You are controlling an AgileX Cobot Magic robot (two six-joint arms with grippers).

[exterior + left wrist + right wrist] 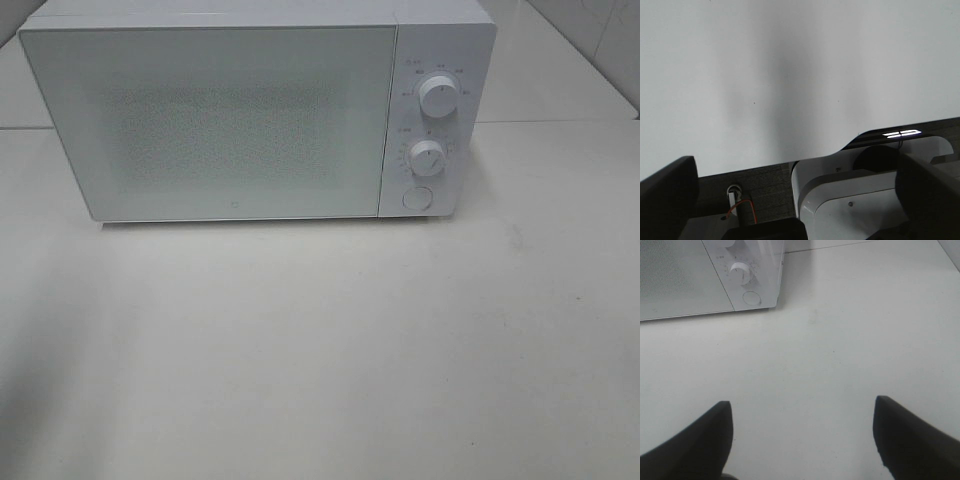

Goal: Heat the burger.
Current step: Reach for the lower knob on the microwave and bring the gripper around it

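A white microwave (pixel 210 120) stands at the back of the table with its door shut. Its panel on the right has an upper knob (pixel 439 96), a lower knob (pixel 427 158) and a round button (pixel 417 198). No burger shows in any view. Neither gripper shows in the exterior view. My right gripper (pixel 801 402) is open and empty above the bare table, in front and to the right of the microwave (pixel 690 280). My left gripper (pixel 797 185) is open and empty, with its fingers (pixel 665 195) wide apart over the table's edge.
The white table (pixel 320 350) stretches in front of the microwave. A white robot base part (pixel 855 200) and a dark strip (pixel 765 185) lie under the left gripper. A tiled wall (pixel 610 40) rises at the back right.
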